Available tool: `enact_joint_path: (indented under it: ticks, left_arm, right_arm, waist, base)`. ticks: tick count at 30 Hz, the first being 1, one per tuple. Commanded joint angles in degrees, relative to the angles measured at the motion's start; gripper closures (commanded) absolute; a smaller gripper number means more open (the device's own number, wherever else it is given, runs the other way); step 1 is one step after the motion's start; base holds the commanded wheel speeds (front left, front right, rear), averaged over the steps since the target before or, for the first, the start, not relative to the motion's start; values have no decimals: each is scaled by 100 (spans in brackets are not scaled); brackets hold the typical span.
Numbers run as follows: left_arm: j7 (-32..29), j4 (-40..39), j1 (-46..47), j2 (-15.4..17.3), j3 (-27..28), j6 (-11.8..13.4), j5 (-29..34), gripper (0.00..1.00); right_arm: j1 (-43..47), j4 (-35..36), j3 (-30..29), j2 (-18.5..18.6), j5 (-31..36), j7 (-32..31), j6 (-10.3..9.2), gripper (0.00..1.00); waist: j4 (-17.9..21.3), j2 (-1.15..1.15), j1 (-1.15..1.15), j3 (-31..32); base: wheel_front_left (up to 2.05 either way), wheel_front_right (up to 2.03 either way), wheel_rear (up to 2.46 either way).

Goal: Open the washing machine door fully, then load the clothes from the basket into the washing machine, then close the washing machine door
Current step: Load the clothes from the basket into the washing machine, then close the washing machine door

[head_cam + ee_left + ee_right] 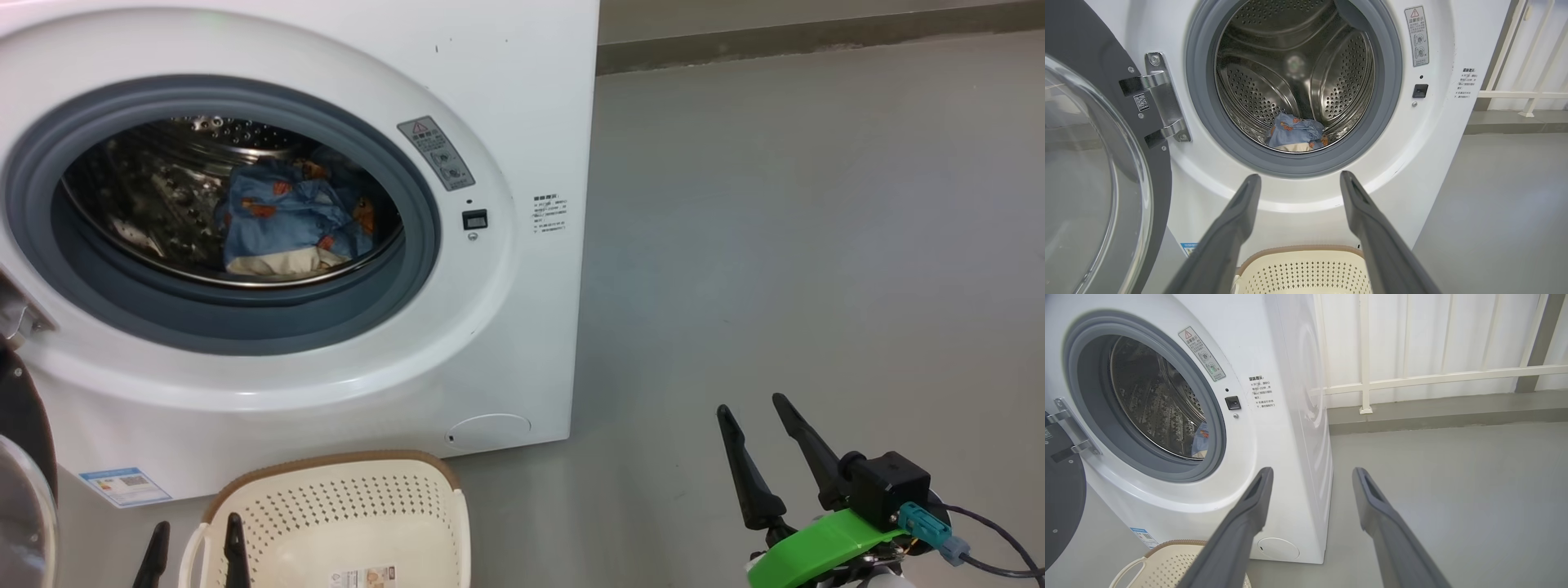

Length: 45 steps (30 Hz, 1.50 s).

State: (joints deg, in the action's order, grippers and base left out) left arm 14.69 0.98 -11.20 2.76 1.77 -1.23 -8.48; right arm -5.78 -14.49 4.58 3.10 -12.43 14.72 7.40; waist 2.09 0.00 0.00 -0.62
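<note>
The white washing machine (pixel 506 98) stands with its door (pixel 1094 171) swung wide open to the left on a steel hinge. Light blue clothes (pixel 286 216) with orange prints lie inside the steel drum, seen too in the left wrist view (pixel 1296 132). The cream basket (pixel 351 514) sits on the floor before the machine, and its visible inside holds nothing. My left gripper (pixel 1300 179) is open over the basket's near side, pointing at the drum opening. My right gripper (pixel 755 408) hangs open above bare floor to the machine's right, nothing between its fingers.
Grey floor (pixel 816 245) stretches to the right of the machine. A white railing (pixel 1412 379) and a low grey kerb run along the back wall. A blue label (pixel 122 486) marks the machine's lower left corner.
</note>
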Motion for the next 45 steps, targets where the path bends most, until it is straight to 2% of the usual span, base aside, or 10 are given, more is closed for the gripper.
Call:
enact_joint_path:
  ticks: [1, 22, 33, 45]
  left_arm:
    - [30, -179, 119, 13, 169, 16, -67, 0]
    - [30, -101, 258, 12, 270, 70, -22, 0]
    - [30, -77, 353, 12, 270, -3, 41, 0]
    - [30, -89, 423, 12, 284, 34, 36, 0]
  right_arm:
    - [12, 158, 103, -23, 92, 28, 9, 0]
    - [-9, 181, 52, -23, 38, 28, 9, 0]
    - [-29, 177, 1, -23, 34, 28, 9, 0]
    - [-51, 235, -62, -23, 62, 28, 9, 0]
  waist:
    - [-2, 0, 0, -3]
    - [-29, 0, 0, -72]
    - [-48, 0, 0, -103]
    - [-90, 0, 0, -150]
  base:
    - [0, 0, 0]
    - [-11, 9, 2]
    - [-150, 150, 0]
    - [-122, 122, 0]
